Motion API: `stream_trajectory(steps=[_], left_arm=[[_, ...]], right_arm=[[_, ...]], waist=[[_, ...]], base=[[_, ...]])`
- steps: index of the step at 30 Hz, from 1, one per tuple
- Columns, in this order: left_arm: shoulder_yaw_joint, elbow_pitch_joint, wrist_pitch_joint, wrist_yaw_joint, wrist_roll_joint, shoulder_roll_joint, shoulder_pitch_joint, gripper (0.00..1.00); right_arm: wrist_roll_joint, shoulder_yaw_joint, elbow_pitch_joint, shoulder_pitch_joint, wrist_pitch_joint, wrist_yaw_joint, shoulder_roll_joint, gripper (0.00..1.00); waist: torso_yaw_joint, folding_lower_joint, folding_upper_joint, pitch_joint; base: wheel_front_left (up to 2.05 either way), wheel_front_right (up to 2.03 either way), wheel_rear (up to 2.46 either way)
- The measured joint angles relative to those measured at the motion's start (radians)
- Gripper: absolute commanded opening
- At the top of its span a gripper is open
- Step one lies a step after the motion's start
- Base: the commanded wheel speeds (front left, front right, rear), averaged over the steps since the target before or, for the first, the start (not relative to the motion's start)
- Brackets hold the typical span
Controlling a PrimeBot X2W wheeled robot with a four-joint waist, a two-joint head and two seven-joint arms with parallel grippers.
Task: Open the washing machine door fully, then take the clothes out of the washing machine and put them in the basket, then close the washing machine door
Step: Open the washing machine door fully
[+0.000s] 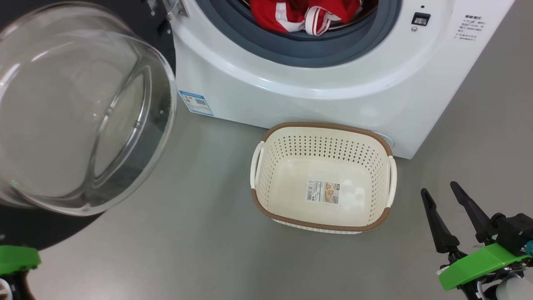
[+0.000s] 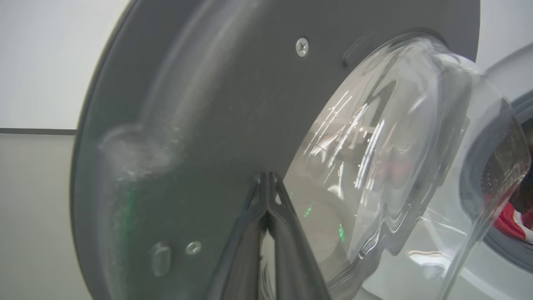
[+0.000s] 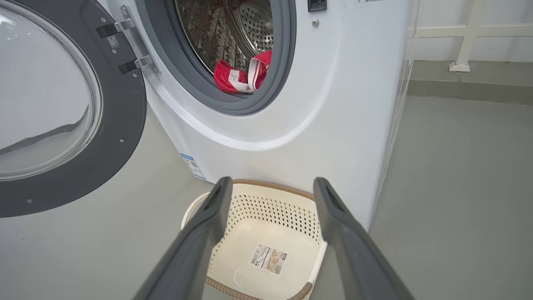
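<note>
Your clenched, empty left tool (image 2: 267,178) sits against the washing machine door (image 2: 187,125); pushing there, it may skid onto the glass (image 2: 374,146). Your right tool (image 1: 439,188) hangs released.

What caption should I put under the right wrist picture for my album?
Open right gripper faces the empty basket; red clothes lie inside the washing machine, door open.

Grey floor (image 1: 187,250), basket (image 1: 325,146) just before washing machine (image 1: 291,96)

Clear glossy glass in door (image 1: 75,108); drum (image 3: 250,29) perforated steel; basket (image 1: 316,146) plastic (woven-look rim); clothes (image 1: 275,12) cloth.
</note>
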Motion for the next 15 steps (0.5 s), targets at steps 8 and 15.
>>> stream_trajectory(steps=[8, 15], left_arm=[[0.063, 0.058, 0.0, -0.01, 0.013, 0.007, -0.061, 0.0], [0.087, 0.09, 0.0, -0.017, 0.013, 0.013, -0.073, 0.0]], right_arm=[[0.0, 0.0, -0.003, -0.01, 0.0, 0.0, -0.007, 1.0], [0.0, 0.001, -0.004, -0.036, 0.0, 0.0, -0.007, 1.0]], waist=[[-0.005, 0.0, 0.0, 0.022], [-0.01, 0.0, 0.0, 0.018]], base=[[0.0, 0.0, 0.0], [0.0, 0.0, 0.0]])
